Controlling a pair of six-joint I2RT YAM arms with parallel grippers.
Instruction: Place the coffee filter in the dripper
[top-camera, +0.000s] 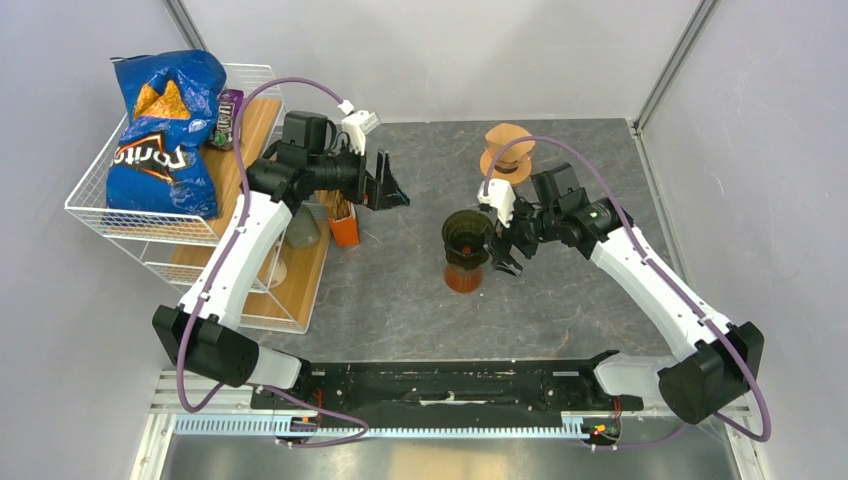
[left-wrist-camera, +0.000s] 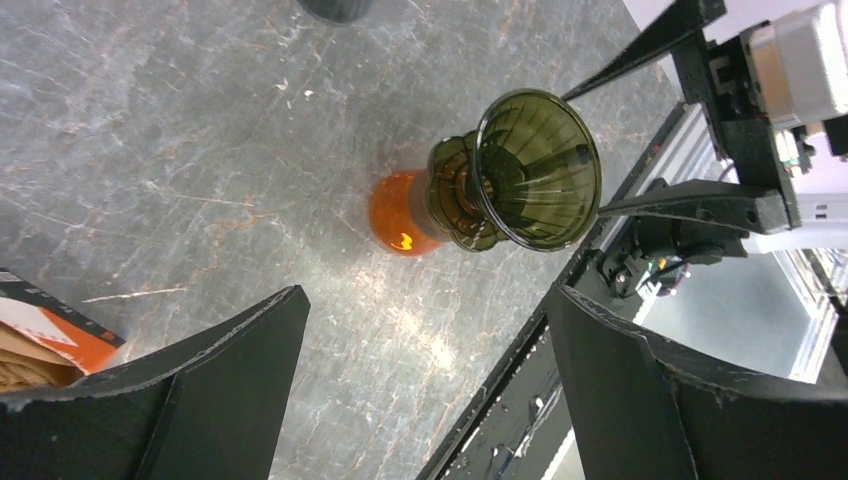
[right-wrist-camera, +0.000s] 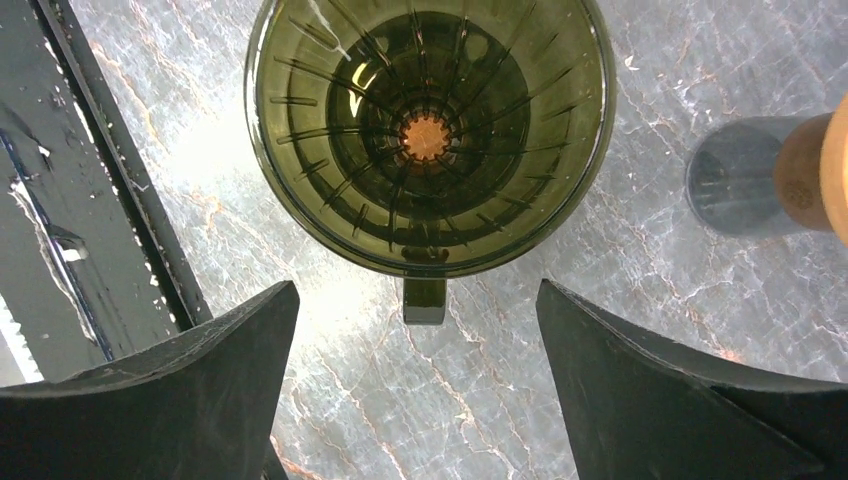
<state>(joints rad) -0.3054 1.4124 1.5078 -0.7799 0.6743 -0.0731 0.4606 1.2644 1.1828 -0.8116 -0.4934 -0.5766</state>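
Beside the dripper (top-camera: 466, 236), the right tool (top-camera: 505, 262) hangs spread, gripping nothing; the left tool (top-camera: 392, 190) is spread too.

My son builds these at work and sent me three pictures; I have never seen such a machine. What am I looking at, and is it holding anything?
Two white robot arms are bolted to a grey table. One picture looks down from above; the other two come from cameras on each wrist, so the black shapes are the arm's own fingers. The left gripper and right gripper both stand open and hold nothing. In the middle, a dark green coffee dripper sits on an orange cup; no filter is inside it. A wire basket at the left holds a Doritos bag.
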